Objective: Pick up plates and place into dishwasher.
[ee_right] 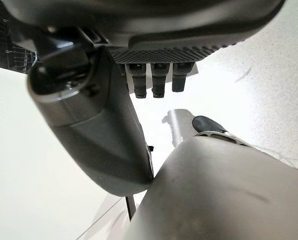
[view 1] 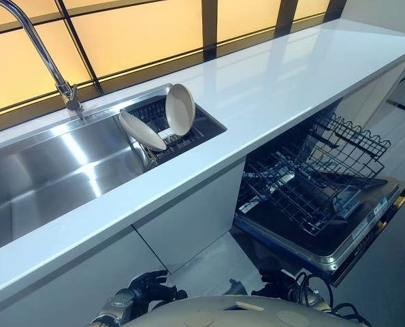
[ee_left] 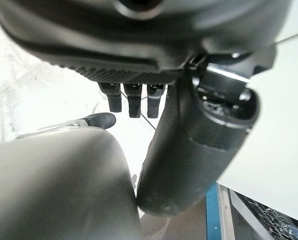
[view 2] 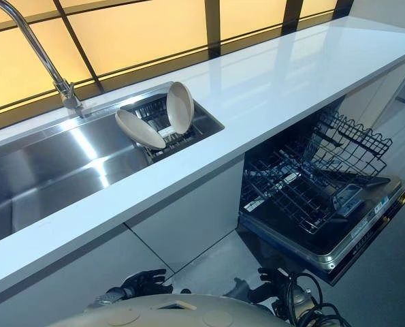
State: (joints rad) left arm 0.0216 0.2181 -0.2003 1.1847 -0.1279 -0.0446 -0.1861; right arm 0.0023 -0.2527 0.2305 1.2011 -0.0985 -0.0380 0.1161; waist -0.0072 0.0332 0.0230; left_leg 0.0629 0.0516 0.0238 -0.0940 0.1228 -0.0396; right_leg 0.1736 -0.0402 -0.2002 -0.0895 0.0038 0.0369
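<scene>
Two beige plates stand in a dark wire rack [view 1: 188, 133] at the right end of the sink: one plate [view 1: 142, 131] leans low to the left, the other plate [view 1: 180, 109] stands nearly upright behind it. The dishwasher's pulled-out wire rack [view 1: 311, 174] lies below the counter at the right, with nothing beige in it. My left hand [view 1: 150, 285] hangs low in front of the cabinet, far below the plates; its fingers [ee_left: 133, 102] are straight and hold nothing. Low beside the dishwasher door, my right hand [view 2: 270, 278] has its fingers [ee_right: 159, 82] relaxed and bare.
A steel sink [view 1: 45, 177] with a tall faucet [view 1: 42, 58] takes up the left. The white countertop [view 1: 290, 75] runs to the far right, backed by lit window panels. The dishwasher door [view 1: 355, 245] is folded down and juts out over the floor.
</scene>
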